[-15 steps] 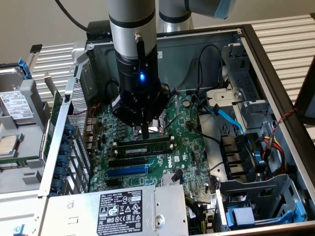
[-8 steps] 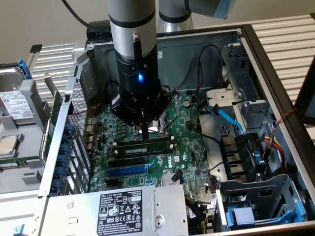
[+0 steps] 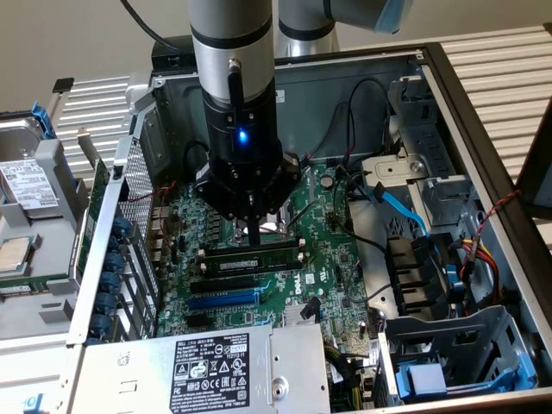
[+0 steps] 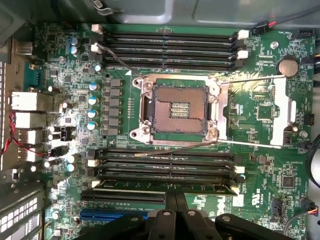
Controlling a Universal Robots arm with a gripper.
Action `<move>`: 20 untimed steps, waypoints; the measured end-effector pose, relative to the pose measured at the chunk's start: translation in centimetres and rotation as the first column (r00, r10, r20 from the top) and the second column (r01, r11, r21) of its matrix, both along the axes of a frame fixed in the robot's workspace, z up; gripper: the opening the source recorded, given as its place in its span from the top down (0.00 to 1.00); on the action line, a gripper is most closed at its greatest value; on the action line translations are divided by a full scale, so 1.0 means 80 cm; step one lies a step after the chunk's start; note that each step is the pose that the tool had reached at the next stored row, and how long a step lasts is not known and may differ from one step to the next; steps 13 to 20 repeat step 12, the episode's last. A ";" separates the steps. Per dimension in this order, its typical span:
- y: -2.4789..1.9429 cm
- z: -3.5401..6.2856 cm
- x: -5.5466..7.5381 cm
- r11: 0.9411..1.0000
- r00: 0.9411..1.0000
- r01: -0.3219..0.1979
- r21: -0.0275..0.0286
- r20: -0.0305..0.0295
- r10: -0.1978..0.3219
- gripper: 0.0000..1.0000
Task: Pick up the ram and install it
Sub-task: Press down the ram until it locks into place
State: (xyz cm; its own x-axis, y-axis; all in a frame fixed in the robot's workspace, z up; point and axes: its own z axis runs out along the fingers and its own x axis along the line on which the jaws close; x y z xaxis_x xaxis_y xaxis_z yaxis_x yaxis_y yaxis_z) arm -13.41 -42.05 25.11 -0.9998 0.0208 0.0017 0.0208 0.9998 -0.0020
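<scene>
Fingers (image 3: 254, 231) of the gripper are seen pressed fully together, with their tips set down on the top edge of the ram (image 3: 251, 255); nothing is clamped between them. In the wrist view the same closed fingers (image 4: 176, 200) are seen directly over the ram (image 4: 160, 186). The ram is noted as a long, thin, dark green strip carrying a row of black chips, as long as the black memory slots (image 3: 226, 282) beside it. It is found standing on edge in a slot on the motherboard (image 3: 332, 237), directly beneath the fingertips and running out to both sides of them. Whether it is fully seated cannot be told. On one side of the ram, the open processor socket (image 4: 179, 110) is observed with its metal frame. A blue expansion slot (image 3: 222, 301) is recorded beyond the ram, past the black slots. All is housed within an open computer case (image 3: 448, 78).
</scene>
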 end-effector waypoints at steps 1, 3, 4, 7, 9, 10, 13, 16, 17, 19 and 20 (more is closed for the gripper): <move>0.0000 0.000 0.000 1.000 1.000 0.011 0.000 0.000 -0.011 0.89; 0.0000 0.000 0.000 0.999 0.999 0.033 0.000 0.000 -0.033 0.89; 0.0000 0.000 0.000 0.999 0.999 0.044 0.000 0.000 -0.044 0.89; 0.0000 0.000 0.000 0.997 0.997 0.076 0.000 0.000 -0.076 0.89; 0.0000 0.000 0.000 0.997 0.997 0.076 0.000 0.000 -0.076 0.89; 0.0000 0.000 0.000 0.997 0.997 0.076 0.000 0.000 -0.076 0.89; 0.0000 0.000 0.000 0.997 0.997 0.076 0.000 0.000 -0.076 0.89; 0.0000 0.000 0.000 0.997 0.997 0.076 0.000 0.000 -0.076 0.89; 0.0000 0.000 0.000 0.997 0.997 0.076 0.000 0.000 -0.076 0.89; 0.0000 0.000 0.000 0.997 0.997 0.076 0.000 0.000 -0.076 0.89; 0.0000 0.000 0.000 0.997 0.997 0.076 0.000 0.000 -0.076 0.89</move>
